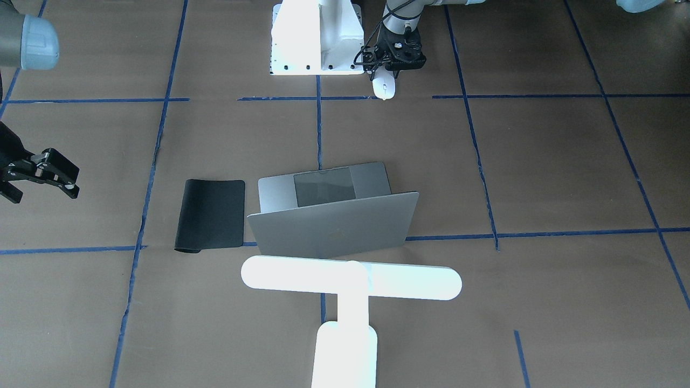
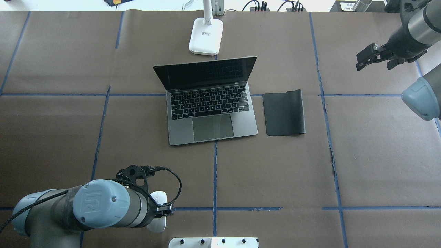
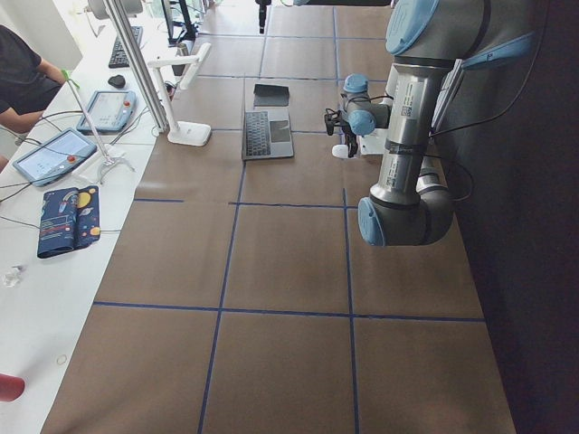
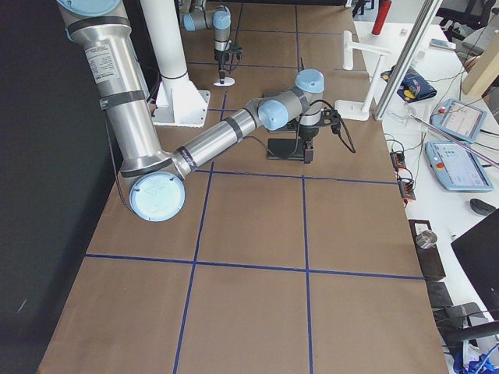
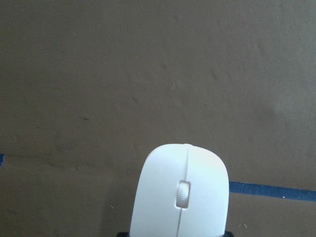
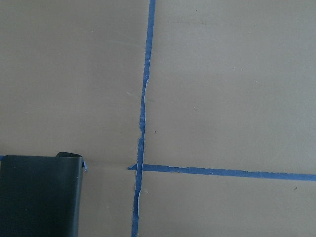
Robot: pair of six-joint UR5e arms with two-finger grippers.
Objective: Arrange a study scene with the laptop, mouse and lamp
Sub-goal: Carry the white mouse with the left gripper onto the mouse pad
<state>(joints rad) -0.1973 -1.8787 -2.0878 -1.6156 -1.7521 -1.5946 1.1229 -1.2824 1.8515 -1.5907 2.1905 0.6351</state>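
Mouse is held up at top centre of the front-facing view, over a blue tape line just beside the white pedestal, well apart from the laptop. Left end effector is down over its rear end. The jaws are clamped on it. Right end effector hangs at the left edge of that frame, jaws apart, holding nothing.

Step in hand, as I judge it: take the mouse and carry it to the black mouse pad, which lies just right of the laptop in the overhead frame. To do it well:
- Grip squarely across the flanks, since the smooth rounded shell may slip out of an off-centre pinch.
- Lift clear of the surface before travelling.
- Pass below the laptop in that frame, not over the raised lid.
- Set down flat mid-pad, away from the curled corner.

Views:
- Left wrist camera alone shows the wheel and centre seam.
- Overhead hides most of the mouse under the left arm but shows keys and trackpad.
- Front-facing shows the trackpad and the lid's back, with the lamp below it in frame.
- Right wrist camera shows the pad's curl close up.
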